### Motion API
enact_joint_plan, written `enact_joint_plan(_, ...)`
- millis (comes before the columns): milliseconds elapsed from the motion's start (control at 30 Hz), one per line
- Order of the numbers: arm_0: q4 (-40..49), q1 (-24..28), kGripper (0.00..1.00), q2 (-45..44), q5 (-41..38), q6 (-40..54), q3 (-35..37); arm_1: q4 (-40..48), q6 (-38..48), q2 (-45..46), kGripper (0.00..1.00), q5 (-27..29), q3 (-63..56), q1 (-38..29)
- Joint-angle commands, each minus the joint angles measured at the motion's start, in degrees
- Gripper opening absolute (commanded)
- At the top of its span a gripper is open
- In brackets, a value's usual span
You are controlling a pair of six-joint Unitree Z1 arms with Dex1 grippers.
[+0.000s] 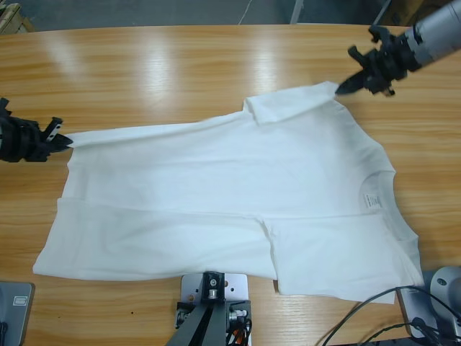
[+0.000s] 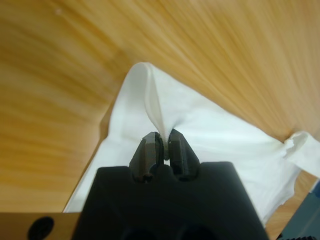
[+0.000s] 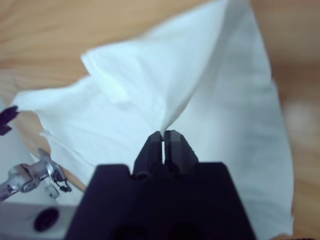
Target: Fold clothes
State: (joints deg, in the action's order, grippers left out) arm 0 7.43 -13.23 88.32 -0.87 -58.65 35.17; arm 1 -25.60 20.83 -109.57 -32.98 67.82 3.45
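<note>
High view: thin white short-sleeved T-shirt [image 1: 230, 202] lay partly folded on long wooden table [image 1: 180, 65].
Left tool [image 1: 63, 141]: jaws pinched shut on hem corner.
Right tool [image 1: 344, 88]: jaws closed on far sleeve tip.
Step tip: lift both corners together, keep fabric taut, fold toward near edge.
Hidden: near right corner cut by rig; label text unreadable.

Long glossy wooden table [image 1: 180, 65] with pale light reflections; grey floor [image 1: 216, 13] beyond its far edge.
</note>
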Motion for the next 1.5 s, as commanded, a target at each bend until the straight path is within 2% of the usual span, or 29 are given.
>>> enact_joint_plan(33,8.1,1.4,0.000,-6.9,-1.1,-0.7,-1.2,-4.2,-0.4,7.6,0.000,3.3,-6.3,-0.5)
enact_joint_plan(400,11.4,1.4,0.000,-11.2,-1.1,-0.5,-3.1,-16.9,-0.4,23.1,0.000,6.8,-7.9,-0.4)
enact_joint_plan(667,10.1,1.4,0.000,-10.7,-1.1,-0.2,-5.4,-20.1,1.2,33.0,0.000,6.8,-14.4,-0.5)
enact_joint_plan(900,9.0,1.4,0.000,-10.7,-1.1,0.0,-7.0,-26.4,4.1,39.6,0.000,5.7,-13.8,-0.7)
enact_joint_plan(1133,7.9,1.4,0.000,-10.0,-1.1,0.0,-8.0,-26.8,7.3,46.1,0.000,5.8,-24.3,-2.2)
enact_joint_plan(1267,7.8,1.4,0.000,-9.7,-1.1,0.0,-8.0,-27.3,10.9,48.1,0.000,6.0,-25.2,-6.3)
enact_joint_plan(1500,7.3,1.4,0.000,-9.7,-2.0,0.0,-9.0,-26.2,11.5,47.2,0.000,8.4,-25.7,-6.6)
